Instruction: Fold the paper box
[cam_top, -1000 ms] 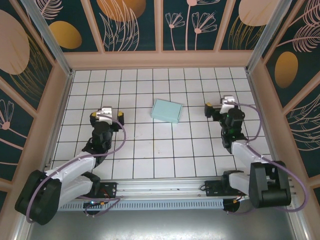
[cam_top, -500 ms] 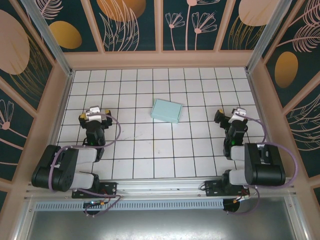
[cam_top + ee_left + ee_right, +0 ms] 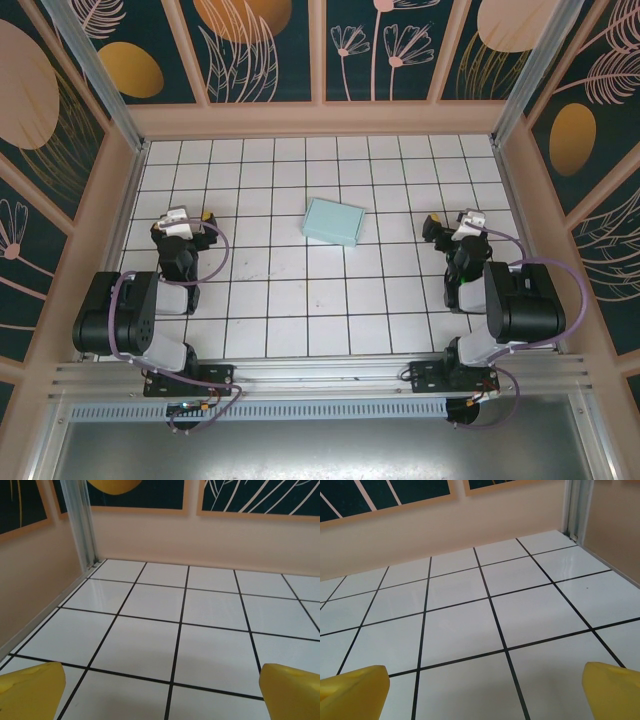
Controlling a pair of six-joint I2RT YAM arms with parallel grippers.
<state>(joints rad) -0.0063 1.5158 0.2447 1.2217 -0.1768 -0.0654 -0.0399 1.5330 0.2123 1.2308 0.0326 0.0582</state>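
Seen from above, one pale mint paper box (image 3: 334, 221) lies flat on the tiled surface (image 3: 300, 300). It sits between the two hands and a little beyond them, well right of the left hand (image 3: 181, 221) and well left of the right hand (image 3: 455, 223). Both hands are released, grasping nothing. Each wrist camera catches two yellow fingertips (image 3: 31, 690), cut off at the lower corners and spread wide over white tiles.

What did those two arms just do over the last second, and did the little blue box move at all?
Both arms drew back from the middle and folded up over their bases. The left gripper shifted left and the right gripper slightly right. Both are open and hold nothing. The paper box lies where it was on the table, untouched.
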